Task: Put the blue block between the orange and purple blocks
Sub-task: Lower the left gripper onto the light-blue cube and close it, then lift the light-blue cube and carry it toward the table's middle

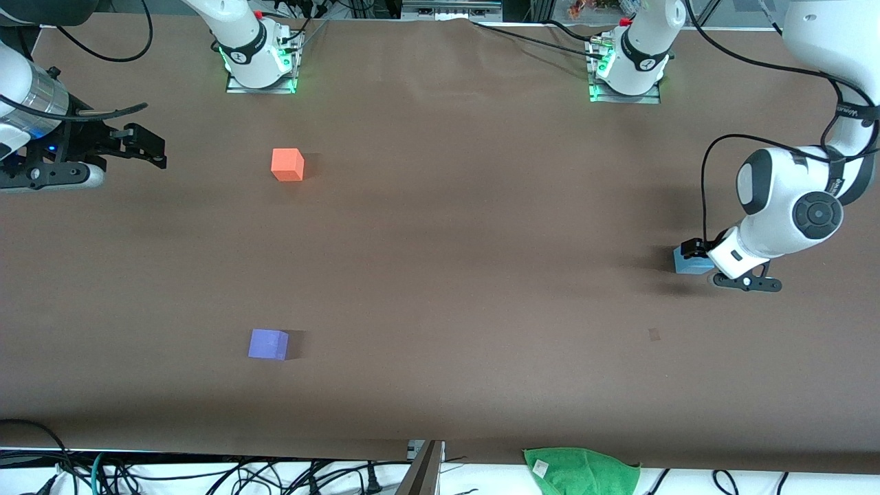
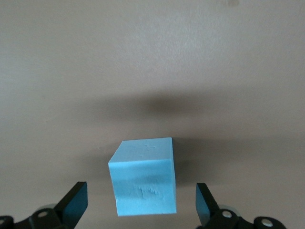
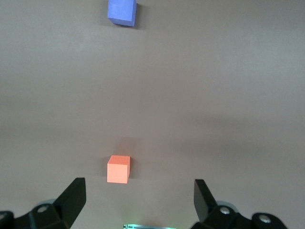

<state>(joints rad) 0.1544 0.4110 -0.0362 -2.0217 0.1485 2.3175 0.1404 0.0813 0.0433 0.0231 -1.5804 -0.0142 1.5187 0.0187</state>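
Your left gripper (image 2: 142,209) sat wide open above the small sky-blue foam cube (image 2: 144,177), not touching. Your right gripper (image 3: 139,200) waited, wide open, high over the table.

Green cloth (image 1: 583,469) hanging over the brown counter's (image 1: 467,227) edge nearest the front camera; cables (image 1: 206,474) below that edge.

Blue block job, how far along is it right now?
Nothing is placed yet. The left gripper is open above the blue block, which sits at the left arm's end of the table. Left: grasp it, carry it between the orange block and purple block. The right gripper waits, open.
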